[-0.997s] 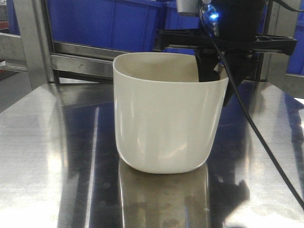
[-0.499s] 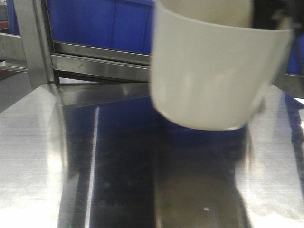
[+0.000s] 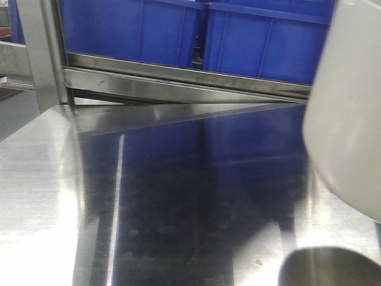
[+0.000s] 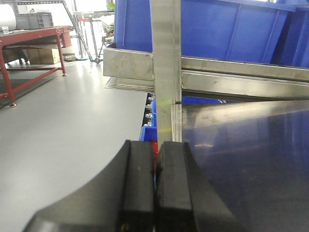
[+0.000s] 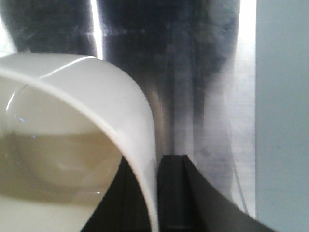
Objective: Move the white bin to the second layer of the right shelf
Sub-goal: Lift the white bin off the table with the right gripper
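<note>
White bin (image 3: 348, 119) hangs over the right edge of the tabletop (image 3: 178, 208), wall pinched in the right gripper (image 5: 155, 186). Left gripper (image 4: 155, 164) closed, empty. Carry it level.

The bin (image 3: 348, 119) is a smooth, glossy off-white tub with a rounded rim and walls tapering to a rounded base. In the front view it is blurred at the right edge and partly out of frame. It hangs upright above the table (image 3: 47, 208), not touching it. The right hand (image 5: 153, 193) pinches its wall at the rim, and its inside looks empty.
</note>
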